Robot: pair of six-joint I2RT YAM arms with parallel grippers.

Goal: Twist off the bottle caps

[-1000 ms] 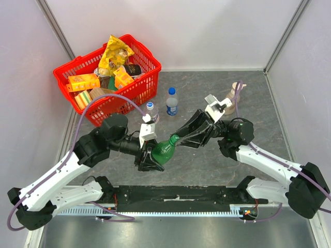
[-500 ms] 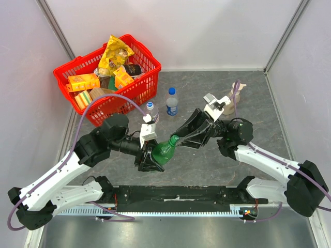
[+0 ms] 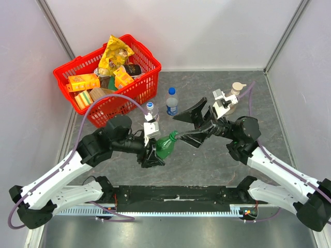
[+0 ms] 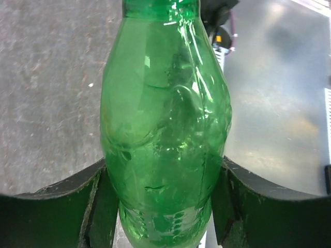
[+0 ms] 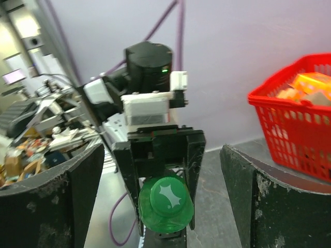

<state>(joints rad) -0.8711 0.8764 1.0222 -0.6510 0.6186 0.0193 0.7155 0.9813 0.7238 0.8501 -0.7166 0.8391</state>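
Right gripper [image 3: 179, 126]: fingers [image 5: 77, 201] spread wide and holding nothing, standing either side of the green cap [image 3: 175, 136]. Left gripper [image 3: 154, 154]: jaws part-closed, clamped on the green bottle [image 4: 165, 129], which is tilted with its neck toward the right. To turn well, centre the cap between the pads, close squarely and rotate about the neck's axis (the left grip must not slip). Both forearms angle inward above the table [image 3: 207, 165].

From high above the near edge we look down on the whole table [image 3: 207, 160]. Our left wrist view sits right against the green bottle [image 4: 165, 129], looking along it. Our right wrist view faces that bottle end-on from farther back, with the red basket [image 5: 289, 119] beyond. All three views share the bottle.
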